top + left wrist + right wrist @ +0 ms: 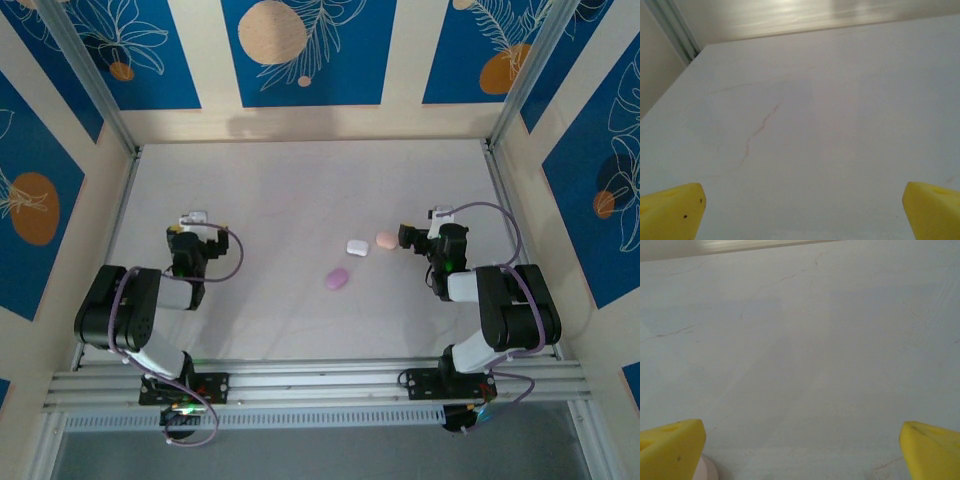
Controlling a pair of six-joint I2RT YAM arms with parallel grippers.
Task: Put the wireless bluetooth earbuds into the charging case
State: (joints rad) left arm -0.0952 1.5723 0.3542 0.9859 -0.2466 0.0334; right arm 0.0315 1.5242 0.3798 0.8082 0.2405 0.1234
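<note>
Three charging cases lie right of centre on the pale worktop (300, 190). The lilac charging case (336, 278) is nearest the arm bases; seen from above, its long axis runs on a diagonal, the near end to the left and the far end to the right. Farther back and to the right is the white charging case (358, 246), a rounded block lying roughly crosswise and a little skewed. Just to its right is the pink charging case (386, 240), an oval that also lies crosswise. White and pink are close together, and the lilac one is set apart from both. At this size I cannot tell whether the lids are up or down.

The right claw (436, 236) sits low over the worktop with its left finger just beside the pink case. The right wrist camera shows a sliver of that pink case (707, 471) at the inner foot of the left yellow fingertip. Here the right claw (802, 445) is spread wide with only bare worktop between its tips. The right arm is folded back on itself, elbow toward the near rail.

The left claw (197, 236) is well away on the other side, also spread wide (803, 210) over bare surface. Its arm is folded in the same way.
</note>
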